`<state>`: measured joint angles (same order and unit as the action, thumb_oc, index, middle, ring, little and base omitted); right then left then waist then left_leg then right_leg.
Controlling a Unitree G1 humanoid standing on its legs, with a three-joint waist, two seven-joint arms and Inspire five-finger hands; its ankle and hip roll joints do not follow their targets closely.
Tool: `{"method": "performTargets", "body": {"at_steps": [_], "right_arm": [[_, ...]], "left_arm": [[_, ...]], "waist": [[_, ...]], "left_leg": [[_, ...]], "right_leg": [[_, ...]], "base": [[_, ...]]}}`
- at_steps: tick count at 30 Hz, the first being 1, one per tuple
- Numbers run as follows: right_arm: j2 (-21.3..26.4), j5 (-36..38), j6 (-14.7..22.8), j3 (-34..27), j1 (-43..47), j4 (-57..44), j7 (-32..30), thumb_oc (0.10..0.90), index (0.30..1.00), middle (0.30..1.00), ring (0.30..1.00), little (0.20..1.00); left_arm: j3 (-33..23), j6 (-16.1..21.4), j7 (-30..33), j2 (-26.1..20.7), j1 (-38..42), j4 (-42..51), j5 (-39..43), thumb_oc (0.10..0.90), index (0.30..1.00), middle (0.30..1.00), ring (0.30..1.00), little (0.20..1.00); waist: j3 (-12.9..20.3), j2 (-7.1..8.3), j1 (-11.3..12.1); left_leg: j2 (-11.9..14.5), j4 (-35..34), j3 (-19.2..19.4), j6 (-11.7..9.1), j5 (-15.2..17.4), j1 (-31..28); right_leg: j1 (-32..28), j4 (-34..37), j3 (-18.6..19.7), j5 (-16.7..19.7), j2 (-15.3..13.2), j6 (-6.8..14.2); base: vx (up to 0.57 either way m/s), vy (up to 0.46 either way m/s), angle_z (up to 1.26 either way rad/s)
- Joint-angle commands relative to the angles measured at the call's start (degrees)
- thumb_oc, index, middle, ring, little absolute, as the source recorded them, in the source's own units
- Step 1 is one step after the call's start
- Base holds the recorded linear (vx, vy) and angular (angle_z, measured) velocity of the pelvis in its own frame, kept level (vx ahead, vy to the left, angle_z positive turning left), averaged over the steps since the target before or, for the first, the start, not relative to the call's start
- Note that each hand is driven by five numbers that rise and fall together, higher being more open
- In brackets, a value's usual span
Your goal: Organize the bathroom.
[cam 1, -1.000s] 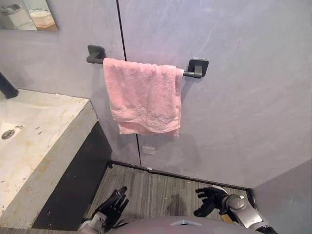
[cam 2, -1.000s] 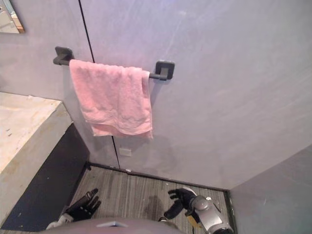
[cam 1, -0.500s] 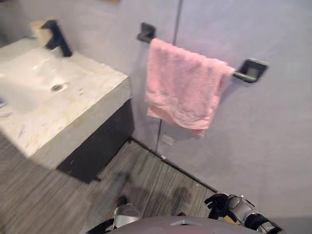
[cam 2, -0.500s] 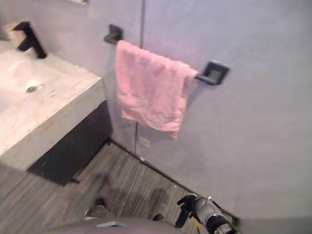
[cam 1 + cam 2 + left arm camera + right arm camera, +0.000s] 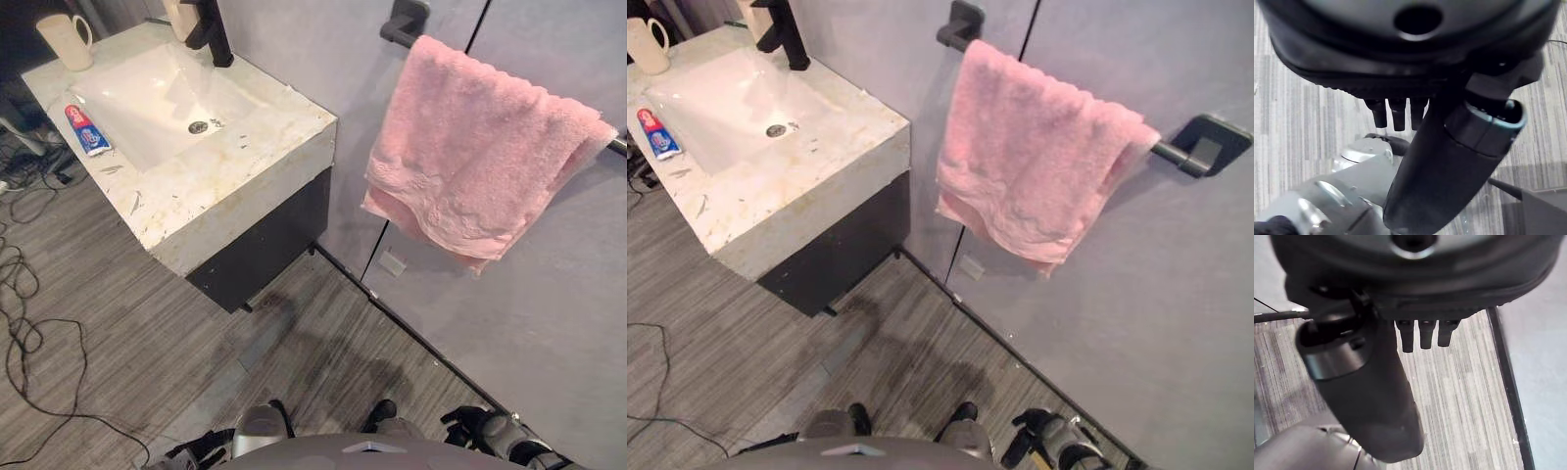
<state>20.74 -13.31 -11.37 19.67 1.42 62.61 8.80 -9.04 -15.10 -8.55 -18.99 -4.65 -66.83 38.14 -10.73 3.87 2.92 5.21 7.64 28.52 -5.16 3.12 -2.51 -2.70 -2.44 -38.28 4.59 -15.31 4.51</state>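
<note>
A pink towel [image 5: 480, 157] hangs folded over a dark wall bar [image 5: 1205, 145] on the grey wall. To its left, a pale stone counter [image 5: 245, 166] holds a white basin [image 5: 147, 103]. A cream mug [image 5: 64, 41] stands at the counter's far corner. A red and blue tube [image 5: 86, 132] lies on the counter beside the basin. My left hand [image 5: 1396, 115] hangs low over the floor with straight fingers, holding nothing. My right hand [image 5: 477, 428] hangs low near the wall, also open and empty, with fingers [image 5: 1420, 335] pointing at the floor.
A black faucet [image 5: 208, 27] rises behind the basin. A dark cabinet [image 5: 260, 250] sits under the counter. Black cords [image 5: 24, 294] trail over the striped grey floor [image 5: 147, 343] at the left. A dark skirting strip [image 5: 421, 338] runs along the wall's foot.
The camera has swung, so the whole basin, mug and tube are now in sight and the towel sits at upper right. Both hands hang lower at the picture's bottom edge.
</note>
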Motion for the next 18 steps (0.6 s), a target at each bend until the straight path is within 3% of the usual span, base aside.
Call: {"method": "performTargets", "body": {"at_steps": [1,8,10,12,13,14,15,17,18], "right_arm": [[3.3,-1.6,1.1,1.1,2.8,-2.1,-1.7,0.8,0.9,0.9,0.9,0.9],[2.8,-1.4,0.0,0.3,2.1,-3.0,-1.5,0.8,0.9,0.9,0.9,0.9],[2.8,-2.1,-0.5,-0.1,1.7,-4.0,-1.4,0.8,0.9,0.9,0.9,0.9],[2.9,-2.8,-0.9,-0.6,0.8,-5.1,-1.1,0.8,0.9,0.9,0.9,0.9],[3.0,-2.7,-0.9,-1.4,-0.3,-5.7,-1.0,0.8,0.9,0.9,0.9,0.9],[3.1,-0.9,-1.6,-2.7,-2.4,-6.8,-1.7,0.8,0.9,0.9,0.9,0.9],[3.1,-0.9,-1.6,-2.7,-2.4,-6.8,-1.7,0.8,0.9,0.9,0.9,0.9],[3.2,-0.6,-2.2,-3.7,-4.4,-7.8,-2.3,0.8,0.9,0.9,0.9,0.9],[2.8,-2.3,0.6,-3.2,-3.9,-5.6,-3.4,0.8,0.9,0.9,0.9,0.9]], "left_arm": [[0.7,1.3,-1.9,3.0,1.2,3.4,3.2,0.8,0.9,0.9,0.9,0.9],[0.5,1.7,-2.0,1.9,1.0,2.6,3.2,0.8,0.9,0.9,0.9,0.9],[0.9,1.6,-2.2,1.5,1.0,2.1,1.9,0.8,0.9,0.9,0.9,0.9],[1.6,1.7,-2.3,1.5,1.2,2.0,0.8,0.8,0.9,0.9,0.9,0.9],[2.3,1.8,-2.4,1.5,1.4,2.2,-0.4,0.8,0.9,0.9,0.9,0.9],[4.0,2.0,-2.6,1.4,1.6,2.7,-1.8,0.8,0.9,0.9,0.9,0.9],[4.0,2.0,-2.6,1.4,1.6,2.7,-1.8,0.8,0.9,0.9,0.9,0.9],[7.0,0.7,-1.5,0.2,2.5,3.7,-0.4,0.8,0.9,0.9,0.9,0.9],[9.1,-0.8,0.1,-0.7,6.2,3.8,3.9,0.8,0.9,0.9,0.9,0.9]], "waist": [[0.7,-2.57,-0.4],[-0.7,-1.76,-1.0],[-1.5,-1.33,-1.5],[-1.9,-1.36,-2.3],[-2.4,-1.73,-3.4],[-2.3,-2.4,-5.8],[-2.3,-2.4,-5.8],[-1.8,-4.98,-8.7],[-2.9,-6.59,-9.3]], "left_leg": [[-1.1,3.0,-0.2,-1.0,3.1,-9.2],[-3.5,1.6,0.2,2.0,7.0,-7.1],[-4.2,1.6,-0.3,3.1,8.7,-6.3],[-4.8,1.8,-2.5,4.0,9.1,-5.6],[-5.3,1.6,-6.1,5.2,9.0,-4.8],[-6.1,0.3,-12.1,6.7,6.3,-2.4],[-6.1,0.3,-12.1,6.7,6.3,-2.4],[-6.4,-1.6,-19.1,7.3,3.5,0.1],[-6.7,-4.1,-23.0,7.6,1.0,1.9]], "right_leg": [[7.2,-0.8,0.6,0.9,4.9,2.3],[9.0,0.6,3.5,5.5,1.6,5.9],[9.8,1.8,5.7,6.7,0.3,7.2],[10.9,1.5,10.3,7.0,-0.2,8.3],[11.8,-1.7,18.2,6.8,-0.6,8.6],[13.3,-7.2,32.3,5.7,1.7,7.1],[13.3,-7.2,32.3,5.7,1.7,7.1],[13.6,-14.8,42.7,1.3,7.8,5.8],[13.0,-19.2,42.5,-2.9,10.1,4.4]], "base": [[-0.19,0.099,0.07],[-0.2,0.088,0.02],[-0.19,0.049,0.05],[-0.1,0.016,0.13],[-0.21,-0.04,0.81],[-0.19,-0.042,0.77],[-0.2,-0.038,1.74],[-0.27,0.066,2.2],[-0.4,0.075,1.95]]}}
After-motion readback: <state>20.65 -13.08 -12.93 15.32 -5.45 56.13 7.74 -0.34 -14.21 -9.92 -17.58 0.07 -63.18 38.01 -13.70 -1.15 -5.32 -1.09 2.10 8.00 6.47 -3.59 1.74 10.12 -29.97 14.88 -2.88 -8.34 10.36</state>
